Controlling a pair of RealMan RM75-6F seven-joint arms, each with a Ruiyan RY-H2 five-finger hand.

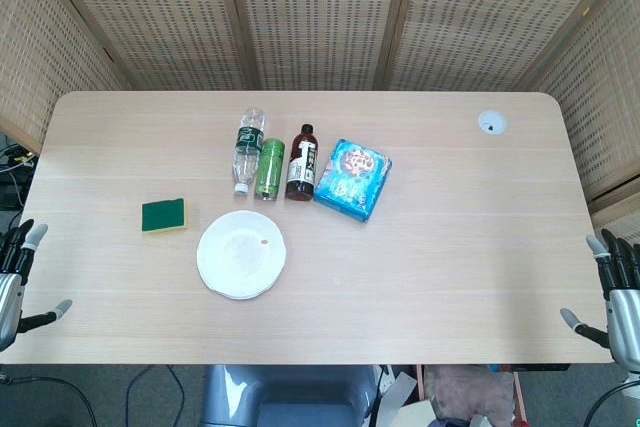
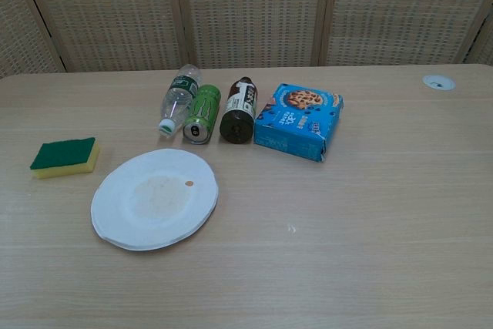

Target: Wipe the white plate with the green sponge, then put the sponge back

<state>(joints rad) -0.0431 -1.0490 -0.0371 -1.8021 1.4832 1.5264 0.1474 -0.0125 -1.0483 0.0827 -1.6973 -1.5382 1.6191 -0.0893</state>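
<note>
The white plate [image 1: 241,255] [image 2: 154,199] lies on the table left of centre, with a faint smear and a small orange speck on it. The green sponge [image 1: 164,215] [image 2: 65,156], green on top and yellow below, lies flat to the plate's left, apart from it. My left hand [image 1: 18,277] hangs off the table's left edge, fingers apart and holding nothing. My right hand [image 1: 617,299] is off the right edge, also with fingers spread and empty. Neither hand shows in the chest view.
Behind the plate lie a clear water bottle [image 1: 247,148], a green can [image 1: 269,168], a dark bottle [image 1: 302,162] and a blue cookie box [image 1: 352,179]. A round grommet [image 1: 491,123] sits at the far right. Woven screens stand behind the table.
</note>
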